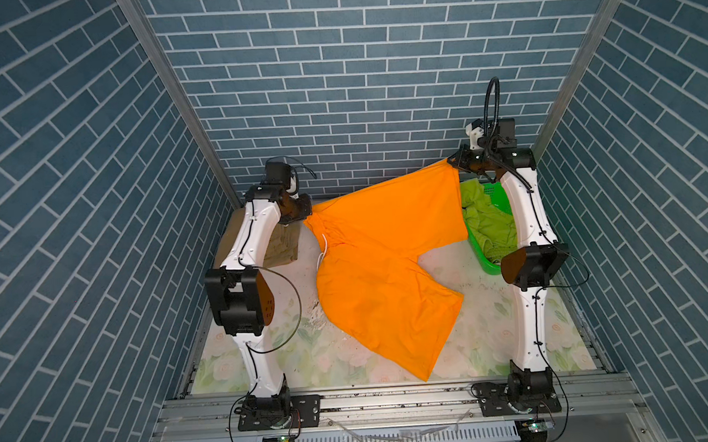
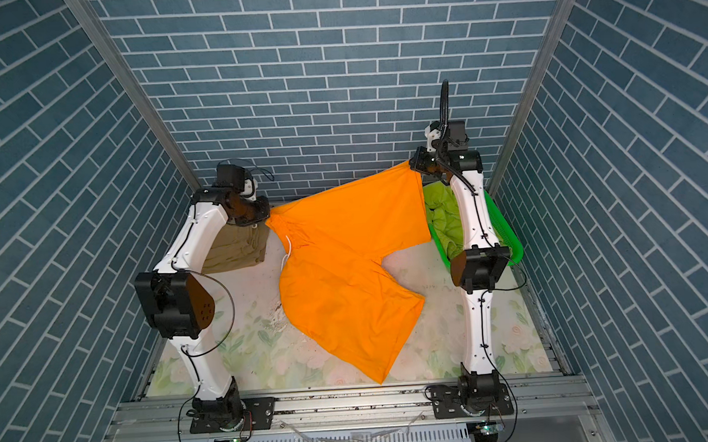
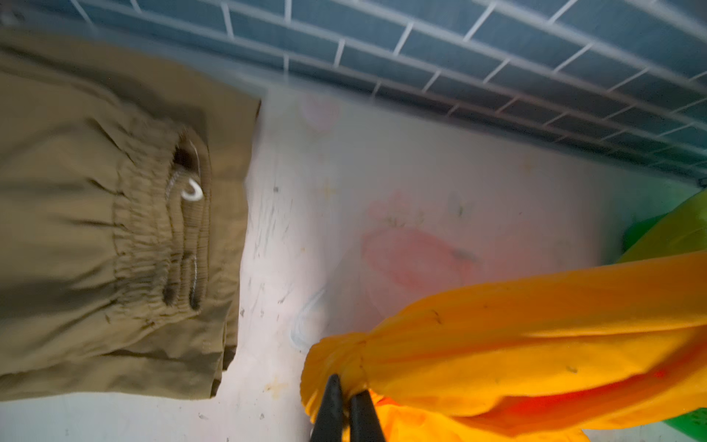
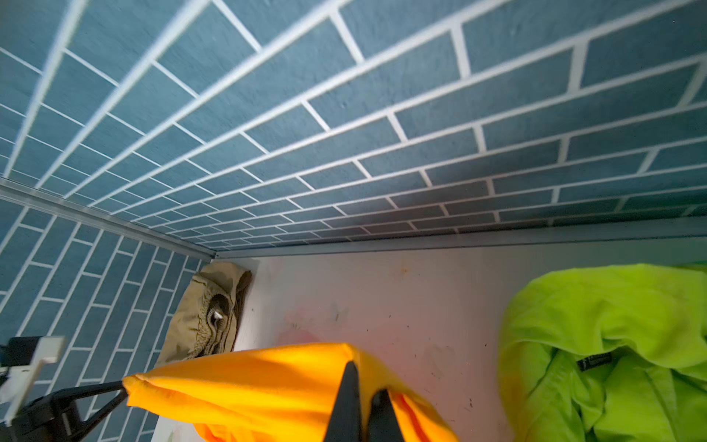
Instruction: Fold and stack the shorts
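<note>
L gripper [image 3: 346, 386] & R gripper [image 4: 363, 380], fingers both pinched tight on orange shorts [image 1: 382, 245], stretching 'em taut, prob to lay flat for folding. Tan shorts [image 3: 114, 229] sit folded nearby.

On table [image 1: 494, 318]: tan shorts [image 2: 237, 247], orange shorts [image 1: 381, 303], basket [image 1: 489, 266]

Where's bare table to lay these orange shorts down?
Front right table, between the orange shorts, the basket and the front rail, is bare; front left is a narrower strip. Back corners are crowded: tan shorts left, basket with lime shorts right.
</note>
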